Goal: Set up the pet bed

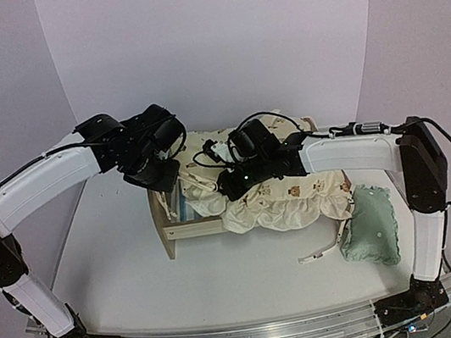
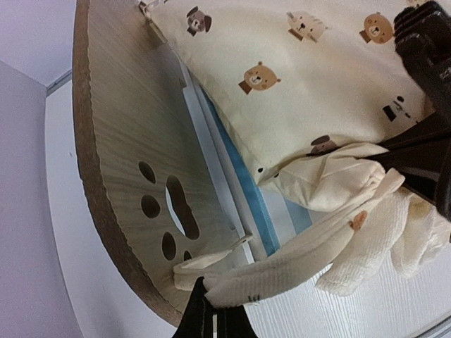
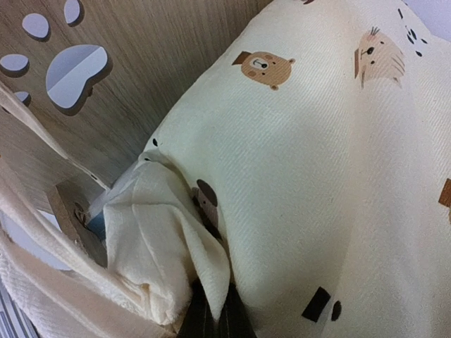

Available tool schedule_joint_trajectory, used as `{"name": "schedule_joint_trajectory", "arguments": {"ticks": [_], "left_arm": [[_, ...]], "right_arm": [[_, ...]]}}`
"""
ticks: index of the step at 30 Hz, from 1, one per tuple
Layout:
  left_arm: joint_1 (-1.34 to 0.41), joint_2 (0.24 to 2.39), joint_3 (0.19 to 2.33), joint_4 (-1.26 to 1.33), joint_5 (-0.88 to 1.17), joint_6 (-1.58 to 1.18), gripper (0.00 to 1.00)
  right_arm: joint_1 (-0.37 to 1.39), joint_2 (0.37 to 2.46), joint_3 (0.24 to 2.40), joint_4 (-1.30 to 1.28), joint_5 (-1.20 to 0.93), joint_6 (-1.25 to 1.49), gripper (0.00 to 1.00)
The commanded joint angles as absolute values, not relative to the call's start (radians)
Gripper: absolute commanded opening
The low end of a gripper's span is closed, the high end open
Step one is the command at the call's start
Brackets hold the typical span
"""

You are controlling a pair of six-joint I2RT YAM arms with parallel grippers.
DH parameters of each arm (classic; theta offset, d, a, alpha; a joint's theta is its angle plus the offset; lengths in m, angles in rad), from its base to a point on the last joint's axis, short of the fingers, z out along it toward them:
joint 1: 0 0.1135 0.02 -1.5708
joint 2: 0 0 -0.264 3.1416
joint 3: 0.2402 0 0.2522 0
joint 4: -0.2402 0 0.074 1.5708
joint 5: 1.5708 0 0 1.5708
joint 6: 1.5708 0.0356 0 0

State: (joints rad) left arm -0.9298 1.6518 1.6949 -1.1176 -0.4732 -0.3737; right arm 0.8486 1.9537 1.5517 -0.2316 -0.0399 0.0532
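**Left gripper** [image 2: 213,299]: your jaws are pinched fully together on a cream tie strap [image 2: 282,271] of the bear-print cushion [image 2: 310,84]. The strap is drawn taut close to the inner face of the headboard [image 2: 120,141].

**Right gripper** [image 3: 209,299]: your jaws are likewise closed, here on a bunched fold at the cushion's corner. The fold is pressed down beside the headboard, near the paw-print cutout [image 3: 70,67].

**Pet bed** [image 1: 168,223]: it stands upright at mid-table between the two arms. The cushion is draped across it and spills over its front side.

**Striped base** [image 2: 248,204]: a blue-and-white strip lies uncovered between cushion and headboard, so the cushion is not yet seated flat.

**Loose tie** [image 1: 322,250]: it trails on the table [image 1: 141,285] on the bed's right. No knot on the frame is visible.

**Mint green pillow** [image 1: 370,227]: it lies on the table just beside the bed's right edge, not in the bed.

**Progress, as judged:** you are roughly midway. The cushion is on the frame. Left to do are spreading it level, securing the ties and placing the pillow.
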Motion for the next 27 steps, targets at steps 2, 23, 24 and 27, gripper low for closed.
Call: {"name": "schedule_joint_trajectory", "arguments": {"ticks": [2,23,24,27], "left_arm": [[-0.945,1.646,1.678,-1.224,-0.524,-0.5,0.0],[-0.993,1.718,1.676,-1.042,-0.414,-0.445,0.0],[-0.993,1.709,1.666,-1.051,-0.415,-0.457,0.0],[-0.994,1.67,1.619,-1.06,-0.404,-0.5,0.0]], "right_arm": [[0.829,1.91,1.53,-0.327,0.026,0.055,0.02],[0.829,1.885,1.536,-0.327,0.066,0.05,0.03],[0.829,1.884,1.535,-0.327,0.065,0.05,0.03],[0.829,1.887,1.537,-0.327,0.056,0.052,0.03]]}}
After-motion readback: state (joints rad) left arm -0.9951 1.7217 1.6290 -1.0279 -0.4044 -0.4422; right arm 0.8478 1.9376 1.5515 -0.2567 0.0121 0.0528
